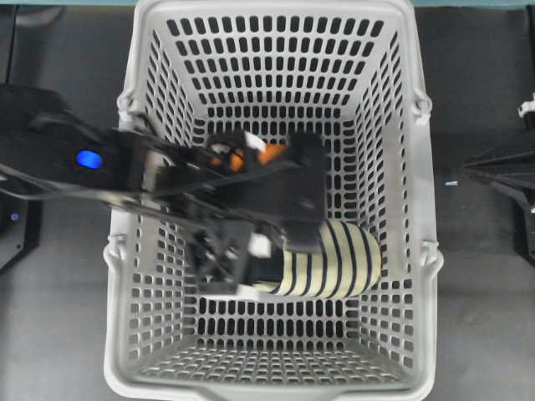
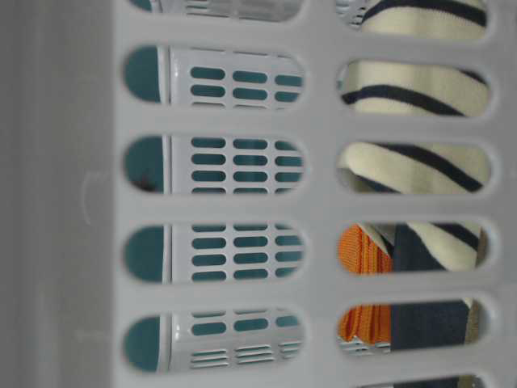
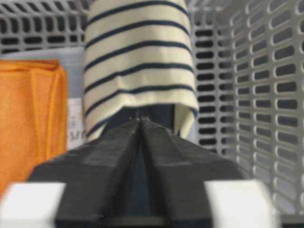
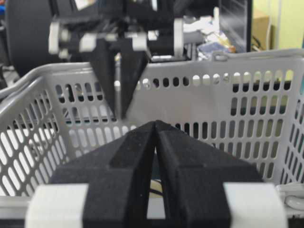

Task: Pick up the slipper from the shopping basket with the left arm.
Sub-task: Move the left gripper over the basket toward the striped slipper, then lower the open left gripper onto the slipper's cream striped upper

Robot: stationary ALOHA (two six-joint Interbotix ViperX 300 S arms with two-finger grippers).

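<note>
Right ahead of my left end effector [image 3: 139,124] (tips pressed together) lies the slipper [image 3: 137,61], lengthwise away, inside the shopping basket [image 3: 266,95].

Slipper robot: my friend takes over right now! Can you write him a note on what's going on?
Left gripper: inside the shopping basket, jaws look shut, tips at the slipper's open end; no grip visible.
Right gripper: shut, empty, outside the basket.
Slipper: in the basket, beside the orange cloth.
Done: left arm has reached in.
Left: grasp the slipper, lift it out.
</note>
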